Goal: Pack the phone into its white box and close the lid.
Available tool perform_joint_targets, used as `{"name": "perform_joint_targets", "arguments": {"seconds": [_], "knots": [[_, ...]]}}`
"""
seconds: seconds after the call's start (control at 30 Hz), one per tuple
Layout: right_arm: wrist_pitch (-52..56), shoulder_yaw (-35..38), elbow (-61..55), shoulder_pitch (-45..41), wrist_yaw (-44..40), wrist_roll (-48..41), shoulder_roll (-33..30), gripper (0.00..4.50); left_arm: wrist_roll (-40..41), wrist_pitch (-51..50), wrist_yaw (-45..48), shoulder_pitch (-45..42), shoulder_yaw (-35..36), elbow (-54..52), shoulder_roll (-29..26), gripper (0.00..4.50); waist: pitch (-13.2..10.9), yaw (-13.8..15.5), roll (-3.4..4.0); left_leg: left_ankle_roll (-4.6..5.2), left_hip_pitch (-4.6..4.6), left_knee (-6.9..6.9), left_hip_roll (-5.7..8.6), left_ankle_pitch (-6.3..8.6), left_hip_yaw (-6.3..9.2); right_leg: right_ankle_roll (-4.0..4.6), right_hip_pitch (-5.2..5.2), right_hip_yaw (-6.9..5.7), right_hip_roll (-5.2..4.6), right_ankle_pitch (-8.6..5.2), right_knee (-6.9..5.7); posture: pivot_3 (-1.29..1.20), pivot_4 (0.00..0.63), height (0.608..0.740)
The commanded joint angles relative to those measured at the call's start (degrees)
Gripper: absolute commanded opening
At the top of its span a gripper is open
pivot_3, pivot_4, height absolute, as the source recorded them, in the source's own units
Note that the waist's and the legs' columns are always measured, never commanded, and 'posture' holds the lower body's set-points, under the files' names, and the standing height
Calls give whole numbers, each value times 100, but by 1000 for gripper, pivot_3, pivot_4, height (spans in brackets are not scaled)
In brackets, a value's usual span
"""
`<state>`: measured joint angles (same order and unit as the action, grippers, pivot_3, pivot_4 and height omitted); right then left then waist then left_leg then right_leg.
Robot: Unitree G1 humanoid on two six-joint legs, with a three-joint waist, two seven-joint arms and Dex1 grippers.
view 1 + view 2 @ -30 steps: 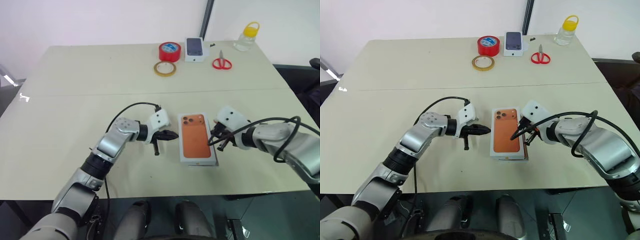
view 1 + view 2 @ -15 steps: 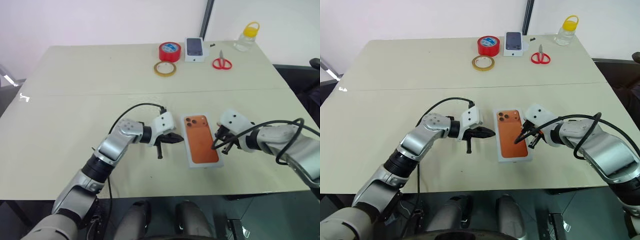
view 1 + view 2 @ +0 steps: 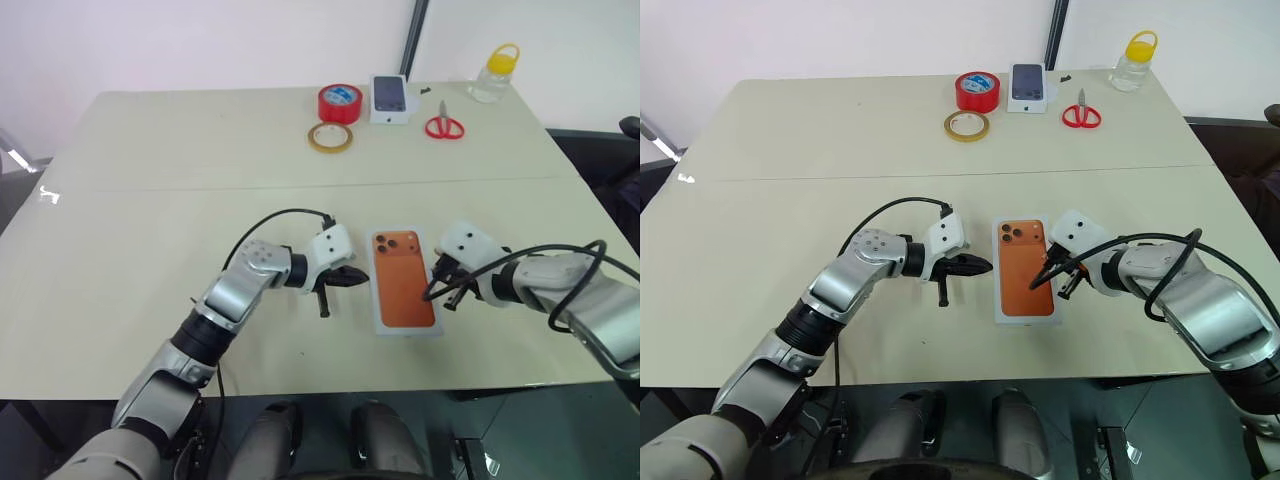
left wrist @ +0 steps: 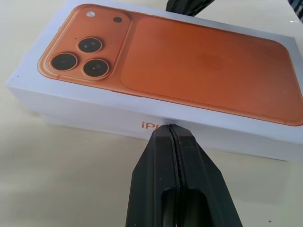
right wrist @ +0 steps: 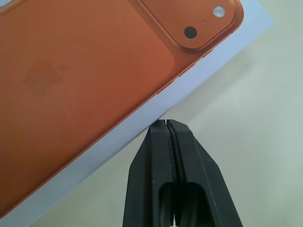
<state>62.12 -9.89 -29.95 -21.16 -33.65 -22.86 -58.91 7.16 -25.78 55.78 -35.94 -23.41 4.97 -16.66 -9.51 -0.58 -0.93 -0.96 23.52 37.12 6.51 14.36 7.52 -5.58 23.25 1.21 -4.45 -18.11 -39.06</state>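
The lid (image 3: 404, 280), white with an orange phone pictured on its top, sits closed on the white box (image 4: 66, 124) near the table's front middle. The phone itself is hidden. My left gripper (image 3: 362, 280) is shut, and its tips (image 4: 170, 128) press against the box's left long side. My right gripper (image 3: 428, 295) is also shut. It points down and left, with its tip (image 5: 165, 124) at the lid's right edge. Neither gripper holds anything.
At the table's far edge stand a red tape roll (image 3: 338, 102), a tan tape ring (image 3: 329, 137), a small white box picturing a dark phone (image 3: 390, 98), red scissors (image 3: 443, 126) and a yellow-capped bottle (image 3: 494, 72). The table's front edge (image 3: 330, 392) is close below the box.
The closed box has slid slightly to the right and turned a little, with the left gripper following against its side. The right gripper has shifted slightly right with it.
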Motion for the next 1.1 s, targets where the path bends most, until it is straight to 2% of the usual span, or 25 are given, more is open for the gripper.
{"name": "perform_joint_targets", "arguments": {"seconds": [0.03,0.37,0.53,0.7,0.83,0.97,1.1], "knots": [[-51,170,-145,-85,-95,-7,118,40,78,80,-67,-144,105,-112,162,0,0,-1,0,0,0,0,0,0,0,0,0,0,0,0,0,0,150,740],[-19,112,-6,-122,-126,176,242,40,-1,6,-253,-151,222,147,269,0,0,-3,0,-2,0,0,0,-1,0,0,1,0,1,0,-1,0,150,740],[-111,230,52,-63,-241,256,80,40,33,28,-287,-171,371,200,192,0,0,-5,0,-2,0,0,0,-1,0,0,1,0,1,0,-1,0,150,740],[-610,753,224,166,-648,290,-333,40,89,167,-317,-402,698,530,53,0,0,3,0,-2,0,0,0,-1,0,0,1,-1,1,0,-1,0,150,740],[-1078,1263,43,540,-1135,63,-474,40,155,277,-359,-755,918,907,171,0,0,10,-1,-2,0,1,0,-1,0,0,0,-2,1,0,-1,0,150,740],[-1112,1550,-637,1047,-1486,-426,-295,40,4,514,-298,-976,667,1178,501,0,-2,20,-5,-2,1,3,2,-1,-1,-2,-4,-4,-1,0,1,0,150,740],[-874,1243,-898,1318,-1177,-348,-76,40,-442,844,-272,-1006,138,1529,729,0,-3,5,-6,-2,0,7,2,-1,-1,-3,-7,-4,-1,1,0,0,150,740]]}}
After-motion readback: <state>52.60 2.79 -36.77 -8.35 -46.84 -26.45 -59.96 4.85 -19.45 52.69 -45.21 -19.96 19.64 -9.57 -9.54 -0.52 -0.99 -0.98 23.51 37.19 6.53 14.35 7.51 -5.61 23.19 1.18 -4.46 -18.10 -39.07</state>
